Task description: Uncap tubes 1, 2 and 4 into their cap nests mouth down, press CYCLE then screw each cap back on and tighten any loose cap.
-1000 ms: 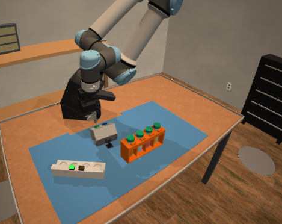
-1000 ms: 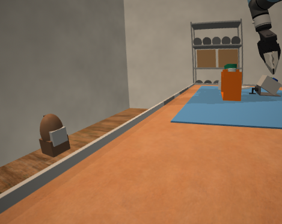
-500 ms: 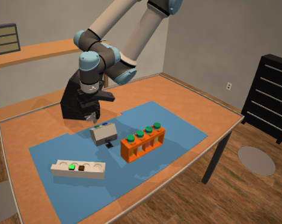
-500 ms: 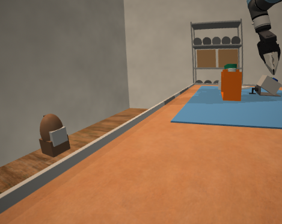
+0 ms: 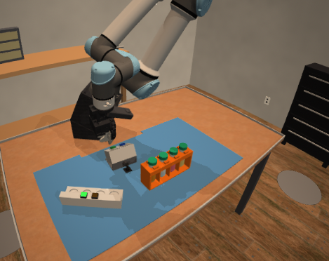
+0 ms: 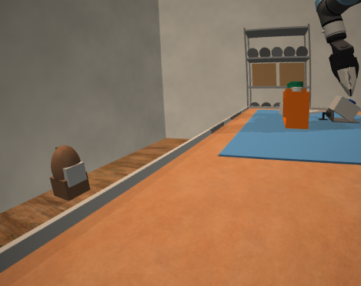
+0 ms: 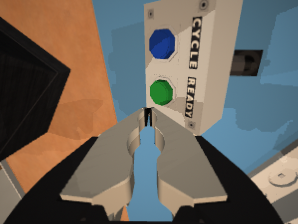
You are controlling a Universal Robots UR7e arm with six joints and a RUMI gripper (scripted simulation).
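Note:
My gripper (image 5: 110, 143) (image 6: 351, 94) (image 7: 149, 109) is shut and empty. Its tips are above the key housing (image 5: 121, 154) (image 6: 343, 108) (image 7: 210, 65), just beside the green READY key (image 5: 113, 147) (image 7: 161, 92) in the wrist view. The blue CYCLE key (image 5: 122, 144) (image 7: 162, 44) is beyond it. The orange decapping station (image 5: 146, 178) (image 6: 295, 111) holds the tubes, each with a green cap on; one cap (image 5: 152, 161) is at its near-left end and one cap (image 5: 183, 146) at its far end. The cap tray (image 5: 92, 202) has no caps in its nests; its green lamp (image 5: 83, 194) is lit and its amber lamp (image 5: 95, 196) is dark.
The blue mat (image 5: 130, 217) (image 6: 297, 146) lies under the stations. A small black bracket (image 5: 127, 168) (image 6: 325, 115) projects from the housing toward the decapping station. The dark arm base (image 5: 83, 119) stands behind the gripper. The table (image 5: 200, 102) has a raised rim.

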